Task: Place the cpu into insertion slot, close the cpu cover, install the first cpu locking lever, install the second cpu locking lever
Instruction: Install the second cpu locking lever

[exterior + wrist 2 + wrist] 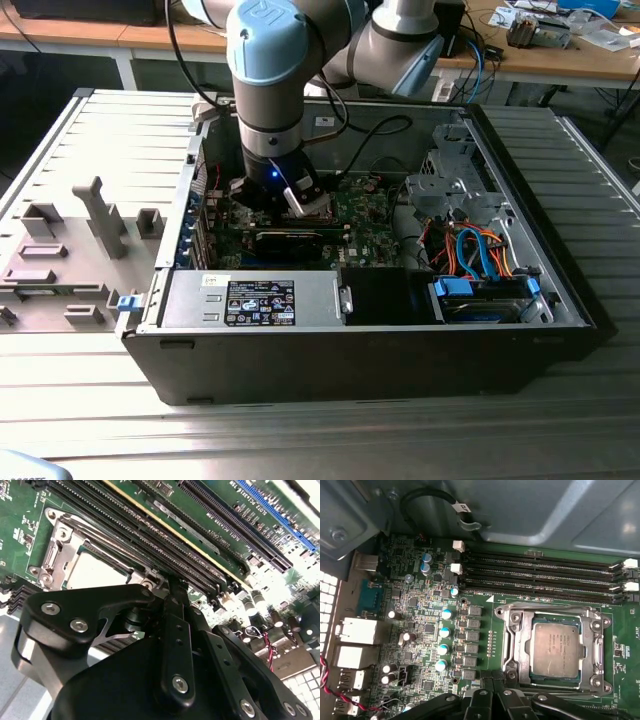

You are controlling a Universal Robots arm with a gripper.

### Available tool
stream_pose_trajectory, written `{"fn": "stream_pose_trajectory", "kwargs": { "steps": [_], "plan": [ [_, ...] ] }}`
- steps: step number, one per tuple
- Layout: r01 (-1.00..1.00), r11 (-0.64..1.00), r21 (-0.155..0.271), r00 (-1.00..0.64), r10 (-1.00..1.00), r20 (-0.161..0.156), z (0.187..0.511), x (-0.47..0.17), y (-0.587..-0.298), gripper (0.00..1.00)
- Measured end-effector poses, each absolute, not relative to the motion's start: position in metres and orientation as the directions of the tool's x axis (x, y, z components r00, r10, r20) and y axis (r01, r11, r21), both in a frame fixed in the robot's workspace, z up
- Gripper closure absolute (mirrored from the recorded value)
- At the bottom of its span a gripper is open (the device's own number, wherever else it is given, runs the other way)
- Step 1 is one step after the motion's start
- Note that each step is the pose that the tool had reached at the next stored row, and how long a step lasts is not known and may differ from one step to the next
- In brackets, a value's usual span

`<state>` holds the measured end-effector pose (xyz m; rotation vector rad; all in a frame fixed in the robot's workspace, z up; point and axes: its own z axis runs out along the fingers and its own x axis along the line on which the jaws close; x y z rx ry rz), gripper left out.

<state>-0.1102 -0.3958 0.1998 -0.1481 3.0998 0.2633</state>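
The cpu (555,647), a silver-grey square, lies flat in the socket on the green motherboard (420,630). The cpu cover (514,645), a metal frame, lies down around it with the chip's top showing through its window. Thin lever rods (545,609) run along the socket's sides; I cannot tell whether they are latched. My gripper (492,677) is shut, its black fingers close together just off one edge of the socket and low over the board. In the second wrist view the gripper (170,587) stands beside the cpu (95,572). In the exterior view the gripper (290,205) reaches down into the open computer case (560,300).
Long memory slots (545,575) run along the socket's far side. Capacitors (445,630) and rear ports (355,630) sit beside it. A black card (290,240), power supply (250,295) and cabled drive bays (480,260) fill the case. A grey fixture tray (70,260) lies at the exterior view's left.
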Motion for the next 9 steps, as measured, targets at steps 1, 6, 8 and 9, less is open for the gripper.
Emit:
{"fn": "stream_pose_trajectory", "kwargs": {
  "steps": [1, 6, 8, 9],
  "plan": [
    [-0.097, 0.981, 0.167, -0.995, -0.092, -0.035, 0.2011, -0.1101, -0.3958, 0.89],
    [-0.097, 0.981, 0.167, -0.995, -0.092, -0.034, 0.2088, -0.1066, -0.3956, 0.89],
    [-0.096, 0.981, 0.167, -0.995, -0.092, -0.032, 0.2089, -0.1040, -0.3955, 0.89],
    [-0.096, 0.981, 0.167, -0.995, -0.092, -0.031, 0.2088, -0.1026, -0.3955, 0.89]
  ]
}}
